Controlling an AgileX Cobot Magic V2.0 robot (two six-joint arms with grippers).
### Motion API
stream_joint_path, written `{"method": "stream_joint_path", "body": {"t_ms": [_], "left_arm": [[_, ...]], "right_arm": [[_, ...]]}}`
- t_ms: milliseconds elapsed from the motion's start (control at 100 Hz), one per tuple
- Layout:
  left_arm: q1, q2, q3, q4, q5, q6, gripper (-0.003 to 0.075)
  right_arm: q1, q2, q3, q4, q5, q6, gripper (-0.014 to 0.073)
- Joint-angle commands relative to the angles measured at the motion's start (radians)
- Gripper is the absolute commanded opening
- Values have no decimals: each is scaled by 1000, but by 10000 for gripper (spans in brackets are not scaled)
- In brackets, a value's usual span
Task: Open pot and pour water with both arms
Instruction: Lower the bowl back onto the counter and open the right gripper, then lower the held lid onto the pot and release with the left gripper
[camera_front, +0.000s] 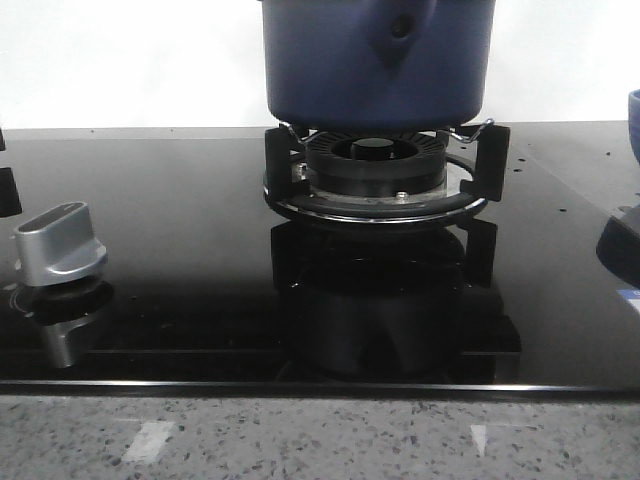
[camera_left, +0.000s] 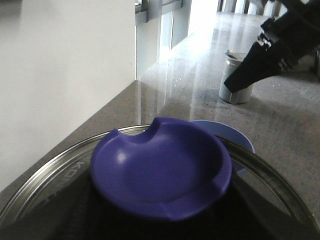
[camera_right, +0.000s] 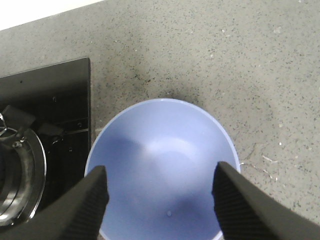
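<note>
The dark navy pot (camera_front: 378, 60) stands on the gas burner (camera_front: 375, 165), its handle lug (camera_front: 400, 40) facing me; its top is cut off by the frame. In the left wrist view the lid's blue knob (camera_left: 160, 167) fills the space right at my left gripper (camera_left: 160, 226), whose dark ribbed fingers close in under it; the glass lid's metal rim (camera_left: 45, 190) curves around. My right gripper (camera_right: 162, 200) is open, its fingers (camera_right: 95, 200) spread above a light blue bowl (camera_right: 160, 150). Neither gripper shows in the front view.
The bowl sits on the speckled counter (camera_right: 250, 75) right of the black glass hob (camera_right: 45, 100), and shows behind the lid (camera_left: 235, 140). A silver control knob (camera_front: 60, 240) is at the hob's left. A white container (camera_left: 236, 80) stands further along the counter.
</note>
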Motion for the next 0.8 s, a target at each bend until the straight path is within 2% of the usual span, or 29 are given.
{"method": "stream_joint_path", "body": {"t_ms": [0, 150, 790], "left_arm": [[-16, -25, -40, -94, -12, 27, 358], [-16, -2, -40, -99, -47, 82, 358], [-16, 34, -40, -120, -65, 84, 358]], "right_arm": [[-7, -29, -35, 29, -24, 1, 414], [-7, -29, -35, 29, -27, 1, 414], [-7, -27, -35, 30, -52, 1, 414]]}}
